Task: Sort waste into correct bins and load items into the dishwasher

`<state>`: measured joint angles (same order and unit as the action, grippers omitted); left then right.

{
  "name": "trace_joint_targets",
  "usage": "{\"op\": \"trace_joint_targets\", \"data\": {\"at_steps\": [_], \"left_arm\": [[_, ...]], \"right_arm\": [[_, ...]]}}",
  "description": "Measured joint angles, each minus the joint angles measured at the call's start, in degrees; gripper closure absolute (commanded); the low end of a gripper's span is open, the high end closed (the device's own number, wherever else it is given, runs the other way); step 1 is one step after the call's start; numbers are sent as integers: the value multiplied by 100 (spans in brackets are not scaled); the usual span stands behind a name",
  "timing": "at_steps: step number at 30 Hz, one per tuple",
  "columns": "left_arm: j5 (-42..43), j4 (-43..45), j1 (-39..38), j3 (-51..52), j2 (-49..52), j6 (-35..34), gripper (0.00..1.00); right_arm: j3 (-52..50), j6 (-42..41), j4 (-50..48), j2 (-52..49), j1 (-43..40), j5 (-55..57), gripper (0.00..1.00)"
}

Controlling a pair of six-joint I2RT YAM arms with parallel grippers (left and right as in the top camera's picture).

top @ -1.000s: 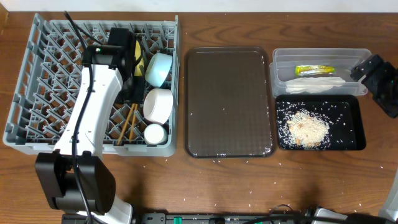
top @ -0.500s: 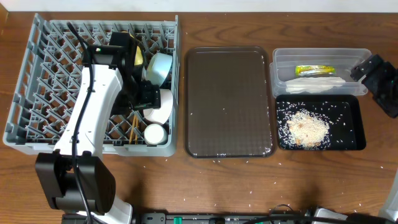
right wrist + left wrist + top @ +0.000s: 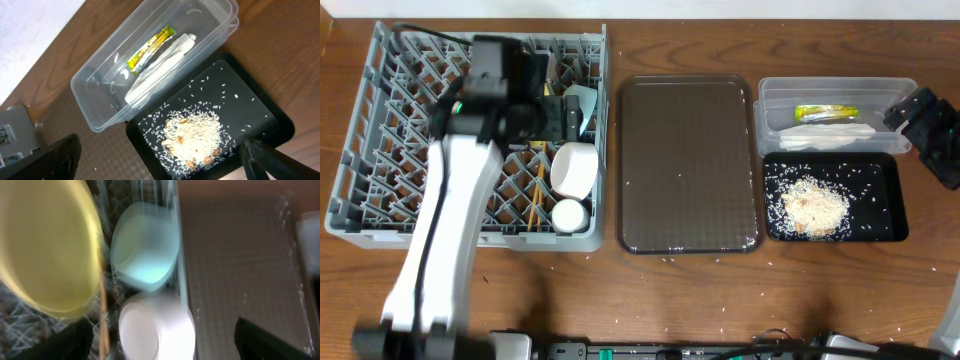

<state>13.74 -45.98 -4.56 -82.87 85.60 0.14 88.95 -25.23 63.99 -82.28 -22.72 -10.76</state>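
The left gripper (image 3: 563, 116) has been raised above the dish rack (image 3: 380, 130), upper left of the frame. It is spread empty, the yellow plate (image 3: 45, 255) apparently lodged upright already.

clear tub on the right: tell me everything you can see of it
The clear plastic tub is rectangular and transparent, with rounded corners and a lipped rim. It stands lidless and upright on the wooden table. Inside, a yellow-green wrapper and a crumpled white napkin lie side by side. One long side runs along the black tray; contact unclear.
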Motion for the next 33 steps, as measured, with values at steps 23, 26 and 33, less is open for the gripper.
{"op": "trace_joint_targets", "data": {"at_steps": [23,26,33], "left_arm": [[-511,4933,968,7239,-7132,184,9],[-581,5243,973,7766,-7565,184,9],[-911,5270,970,8129,-7871,184,8]], "right_arm": [[-9,0,4,0,0,0,1],[-9,0,7,0,0,0,1],[-9,0,4,0,0,0,1]]}}
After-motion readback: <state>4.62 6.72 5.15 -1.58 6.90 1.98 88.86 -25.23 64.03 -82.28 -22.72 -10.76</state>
